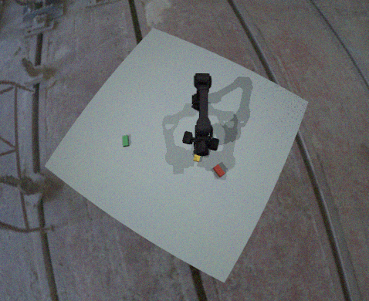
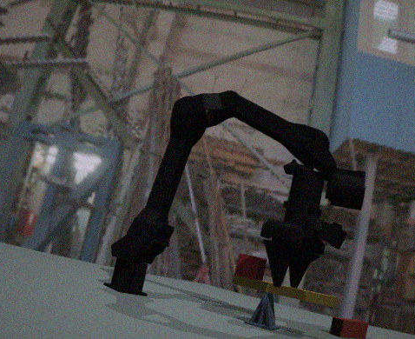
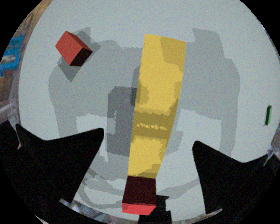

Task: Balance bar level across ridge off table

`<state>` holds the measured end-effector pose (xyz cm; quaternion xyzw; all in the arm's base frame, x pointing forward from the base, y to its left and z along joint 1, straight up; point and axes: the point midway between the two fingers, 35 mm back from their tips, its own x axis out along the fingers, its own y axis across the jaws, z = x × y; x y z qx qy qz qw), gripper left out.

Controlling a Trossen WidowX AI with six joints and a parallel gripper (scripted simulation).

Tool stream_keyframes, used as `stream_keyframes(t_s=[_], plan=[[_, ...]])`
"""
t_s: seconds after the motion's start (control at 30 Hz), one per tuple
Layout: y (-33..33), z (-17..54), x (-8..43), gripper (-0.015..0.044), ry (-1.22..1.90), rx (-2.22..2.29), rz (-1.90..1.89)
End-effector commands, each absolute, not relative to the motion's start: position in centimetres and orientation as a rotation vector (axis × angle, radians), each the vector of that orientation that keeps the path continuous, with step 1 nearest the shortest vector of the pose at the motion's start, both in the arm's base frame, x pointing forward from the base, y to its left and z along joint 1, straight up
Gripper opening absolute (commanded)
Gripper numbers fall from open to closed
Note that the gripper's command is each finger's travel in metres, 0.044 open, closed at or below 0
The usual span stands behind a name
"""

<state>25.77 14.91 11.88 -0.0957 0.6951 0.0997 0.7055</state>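
Gripper [image 2: 288, 278] spread wide, fingers apart and clamped on nothing, tips pointing down just above the yellow bar [image 2: 286, 290]. Bar sits on the grey ridge [image 2: 265, 312], lower center-right of exterior view, both ends off the table [image 2: 47, 295], slight tilt down to the right. Wrist view: bar [image 3: 157, 110] runs up the middle between dark fingers. Red block [image 2: 348, 327] lower right, green block [image 1: 126, 140] left in top view.
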Motion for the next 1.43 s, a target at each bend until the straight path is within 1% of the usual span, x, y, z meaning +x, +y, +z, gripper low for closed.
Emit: stream_keyframes(t_s=[0.0, 0.13, 0.23, 1.4], plan=[[15.2, 15.0, 26.2, 0.044, 1.53, -0.207, 0.226], [15.0, 19.5, 25.9, 0.044, 1.531, -0.207, 0.226], [14.8, 21.1, 25.6, 0.044, 1.531, -0.207, 0.226], [14.8, 21.1, 25.6, 0.044, 1.531, -0.207, 0.226]])
